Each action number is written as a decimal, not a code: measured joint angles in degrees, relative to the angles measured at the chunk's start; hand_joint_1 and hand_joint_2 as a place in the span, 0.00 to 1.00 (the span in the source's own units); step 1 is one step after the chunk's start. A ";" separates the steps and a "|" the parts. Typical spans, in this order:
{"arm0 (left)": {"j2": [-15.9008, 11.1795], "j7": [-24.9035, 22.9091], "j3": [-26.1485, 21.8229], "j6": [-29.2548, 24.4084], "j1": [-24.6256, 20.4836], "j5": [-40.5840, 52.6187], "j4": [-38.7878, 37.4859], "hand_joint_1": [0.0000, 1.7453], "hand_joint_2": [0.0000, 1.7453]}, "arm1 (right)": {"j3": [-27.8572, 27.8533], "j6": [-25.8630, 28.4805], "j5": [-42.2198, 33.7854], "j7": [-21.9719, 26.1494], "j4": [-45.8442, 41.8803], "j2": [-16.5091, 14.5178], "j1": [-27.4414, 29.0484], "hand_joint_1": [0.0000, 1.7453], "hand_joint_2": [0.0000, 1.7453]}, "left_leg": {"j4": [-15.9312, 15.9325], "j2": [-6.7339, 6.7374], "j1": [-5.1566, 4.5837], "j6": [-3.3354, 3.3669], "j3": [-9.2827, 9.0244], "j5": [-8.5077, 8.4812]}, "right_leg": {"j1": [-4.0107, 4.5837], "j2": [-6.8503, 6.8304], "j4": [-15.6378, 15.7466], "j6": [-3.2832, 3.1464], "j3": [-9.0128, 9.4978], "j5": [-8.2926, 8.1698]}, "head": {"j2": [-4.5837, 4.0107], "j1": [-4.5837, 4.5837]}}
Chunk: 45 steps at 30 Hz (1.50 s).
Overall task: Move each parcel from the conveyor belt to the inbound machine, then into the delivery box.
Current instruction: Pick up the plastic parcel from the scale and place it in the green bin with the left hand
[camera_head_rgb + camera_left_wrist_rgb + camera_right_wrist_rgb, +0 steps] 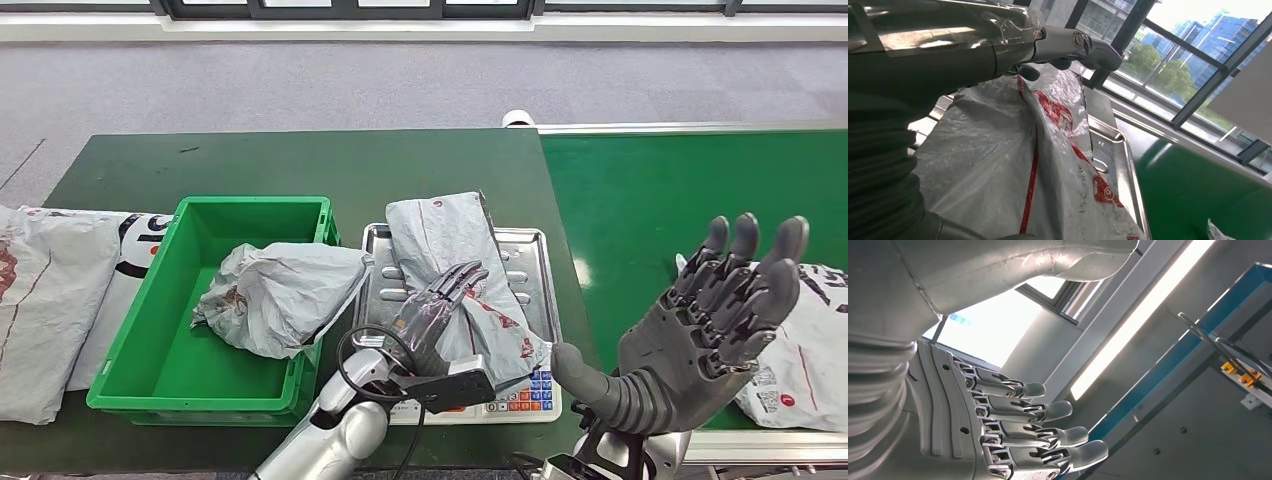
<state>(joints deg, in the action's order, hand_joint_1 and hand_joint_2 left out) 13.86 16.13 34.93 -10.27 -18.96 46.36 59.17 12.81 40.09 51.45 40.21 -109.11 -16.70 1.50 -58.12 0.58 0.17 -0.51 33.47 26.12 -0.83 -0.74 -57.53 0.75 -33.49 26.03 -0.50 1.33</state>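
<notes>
A green table holds a green plastic crate (155, 330) on the left and a metal weighing scale (520, 262) with a coloured keypad beside it. To the right runs a green conveyor belt (660, 190).

A grey plastic parcel (445, 250) with red print lies across the scale's tray. The robot's left hand (435, 315) rests flat on top of this parcel, fingers stretched out along it; the left wrist view shows the fingers (1068, 42) over the crinkled wrap, but whether the thumb pinches the parcel cannot be told.

The right hand (715, 320) is raised above the near edge of the belt, palm turned up, fingers spread, holding nothing. Just beyond it, a second grey parcel (810, 350) lies on the belt.

A crumpled grey parcel (280, 295) sits in the crate, draped over its right wall. More grey bags (50, 300) lie on the table left of the crate.
</notes>
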 joint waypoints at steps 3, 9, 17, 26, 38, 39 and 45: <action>0.09 -0.01 0.03 0.00 -0.17 0.00 -0.55 0.00 1.00 | 0.00 0.00 0.00 0.01 0.00 0.00 0.00 0.00 1.00 | 0.00 0.00 0.00 0.00 0.00 0.00 | 0.00 0.00 0.00 0.00 0.01 0.00 | 0.00 0.00; 0.23 -0.40 0.08 0.94 -0.50 0.84 -1.54 0.00 1.00 | -0.05 0.00 0.01 0.01 0.00 0.00 0.02 0.00 1.00 | 0.00 0.00 -0.01 0.00 0.00 0.00 | -0.01 0.00 0.00 0.00 0.01 0.00 | 0.00 0.00; 0.45 -0.85 0.33 2.43 -2.54 3.26 -5.09 0.51 1.00 | -0.44 0.00 0.00 -0.01 0.00 -0.02 0.10 0.00 1.00 | 0.00 0.00 0.00 0.00 -0.01 0.00 | 0.00 0.00 0.00 0.00 0.01 0.00 | 0.00 0.00; 0.86 -0.59 0.51 3.30 -4.39 5.14 -8.84 1.00 1.00 | -0.91 0.00 -0.05 -0.01 0.22 -0.05 0.17 0.00 1.00 | 0.00 0.00 0.00 0.00 -0.01 0.00 | 0.00 0.00 0.00 0.00 0.02 0.00 | 0.00 0.00; 0.87 -1.31 0.67 4.13 -5.01 7.30 -9.95 1.00 1.00 | -1.23 0.00 0.33 -0.01 0.37 -0.11 0.25 0.00 1.00 | 0.00 0.00 0.00 0.00 -0.01 0.00 | 0.00 0.00 0.00 0.00 0.02 0.00 | 0.00 0.00; 0.87 -1.56 0.67 4.12 -5.03 7.56 -9.95 1.00 1.00 | -1.25 0.00 0.42 -0.01 0.37 -0.11 0.25 0.00 1.00 | 0.00 0.00 0.00 0.00 -0.01 0.00 | 0.00 0.00 0.00 0.00 0.02 0.00 | 0.00 0.00; 0.87 -2.76 0.67 2.79 -5.12 8.89 -9.94 1.00 1.00 | -1.25 0.00 0.70 -0.01 0.41 -0.11 0.25 0.00 1.00 | 0.00 0.00 0.00 0.00 -0.01 0.00 | 0.00 0.00 0.00 0.00 0.02 0.00 | 0.00 0.00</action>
<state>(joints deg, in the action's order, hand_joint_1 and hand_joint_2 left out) 14.73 13.37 35.60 -7.48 -24.08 55.25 49.23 11.56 40.09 52.15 40.19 -108.70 -16.81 1.74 -58.12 0.58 0.17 -0.51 33.46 26.12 -0.83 -0.75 -57.53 0.75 -33.47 26.03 -0.50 1.33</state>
